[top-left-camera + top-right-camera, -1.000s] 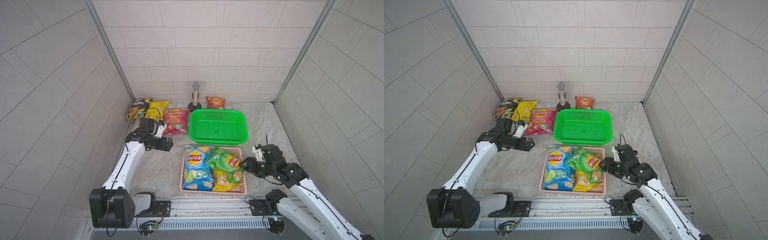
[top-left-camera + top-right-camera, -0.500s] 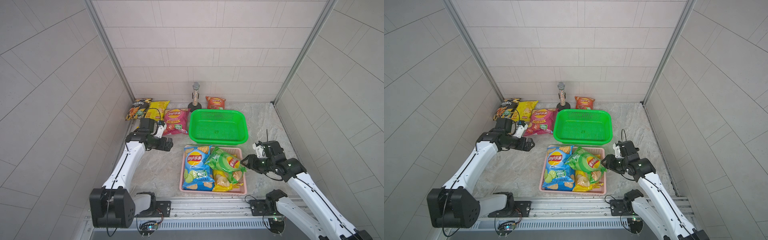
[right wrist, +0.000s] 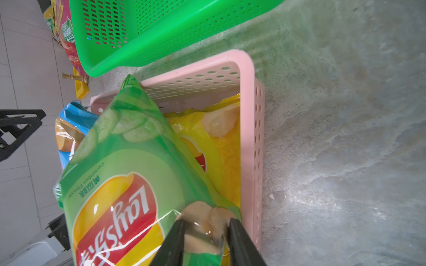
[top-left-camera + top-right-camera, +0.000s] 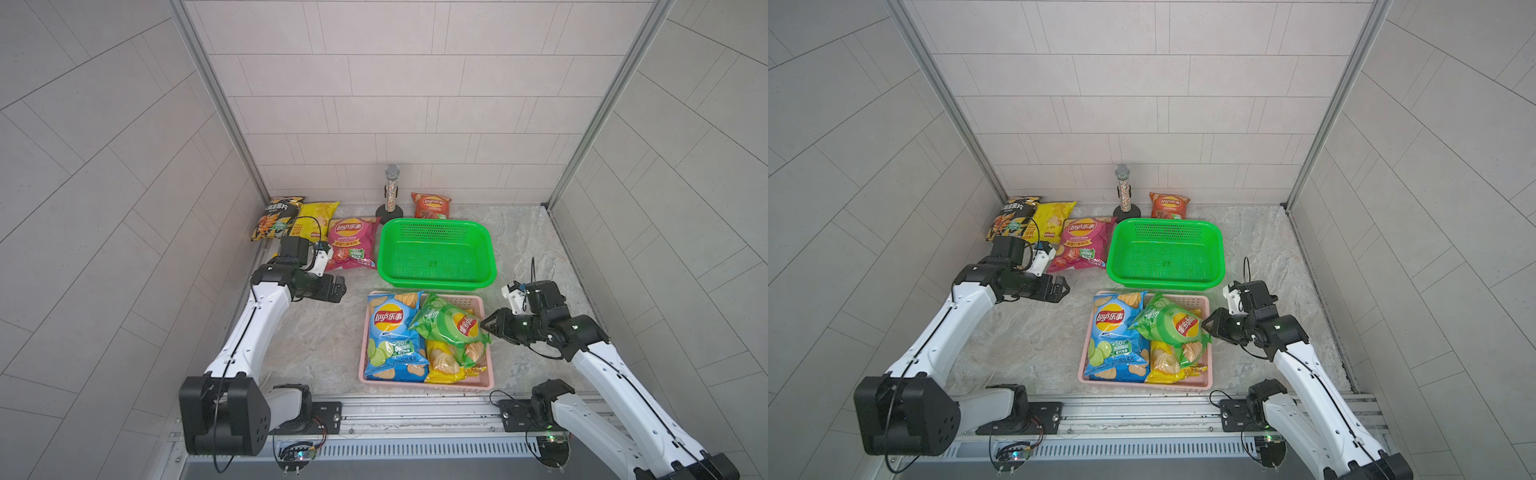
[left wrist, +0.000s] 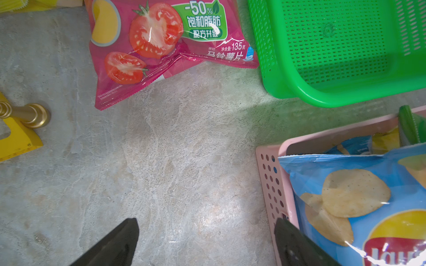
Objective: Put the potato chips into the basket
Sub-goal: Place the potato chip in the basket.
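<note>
Mia: Where is the green bag (image 4: pixel 451 328)?

Tom: It lies in the pink basket (image 4: pixel 473 300), on top of the pile. It rests on a yellow bag (image 4: pixel 446 361) and partly covers the blue bag (image 4: pixel 392 336) beside it.

Mia: Which way does it point?

Tom: Its front faces up, so the logo shows. Its long side runs slantwise across the basket. The end with the cucumber slices points to the green basket (image 4: pixel 436 284). The end with the chip picture points to the right arm.

Mia: And the right gripper (image 3: pixel 205 224)?

Tom: It reaches in over the pink rim from the right side. In the right wrist view its two fingers (image 3: pixel 173 244) stand one on each side of the bag's chip corner. Both touch it, so they pinch that corner. The rest of the bag stretches away from the jaws.

Mia: What about the left gripper (image 5: pixel 205 226)?

Tom: Its jaws are spread wide. It hangs over the bare table (image 5: pixel 161 161), between the magenta bag (image 5: pixel 161 41) and the pink basket.

Mia: Are there more bags?

Tom: Yes. By the back wall lie a black bag (image 4: pixel 276 218), a far yellow bag (image 4: pixel 313 218) and a red-orange bag (image 4: pixel 431 205). A microphone (image 4: pixel 390 189) stands between them.
</note>
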Controlling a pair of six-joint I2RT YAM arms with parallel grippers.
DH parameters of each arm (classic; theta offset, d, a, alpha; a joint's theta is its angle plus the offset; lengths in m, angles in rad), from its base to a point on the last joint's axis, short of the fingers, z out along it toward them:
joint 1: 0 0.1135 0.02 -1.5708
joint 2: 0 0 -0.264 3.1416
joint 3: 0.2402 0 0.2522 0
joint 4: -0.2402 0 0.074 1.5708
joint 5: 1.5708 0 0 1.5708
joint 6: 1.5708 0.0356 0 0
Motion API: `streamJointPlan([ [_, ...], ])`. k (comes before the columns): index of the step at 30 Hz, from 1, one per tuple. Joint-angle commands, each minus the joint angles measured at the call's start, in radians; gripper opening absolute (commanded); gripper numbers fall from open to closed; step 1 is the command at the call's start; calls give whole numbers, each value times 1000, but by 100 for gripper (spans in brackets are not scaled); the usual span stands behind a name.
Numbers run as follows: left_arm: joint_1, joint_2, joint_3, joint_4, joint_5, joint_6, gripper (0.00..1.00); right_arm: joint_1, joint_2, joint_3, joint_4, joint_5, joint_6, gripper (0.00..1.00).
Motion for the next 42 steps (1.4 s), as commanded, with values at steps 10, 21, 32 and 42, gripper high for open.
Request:
streamJointPlan([
  [10, 5, 9, 1, -14, -1, 12, 100, -8, -113, 65, -89, 59, 9, 0],
  [21, 5, 11, 0, -14, 5, 13, 99, -9, -319, 114, -119, 181, 240, 0],
  [32, 5, 10, 0, -14, 12, 12, 99, -3, -437, 111, -70, 269, 432, 0],
  [42, 6, 15, 0, -11, 10, 12, 100, 30, -410, 98, 37, 248, 482, 0],
])
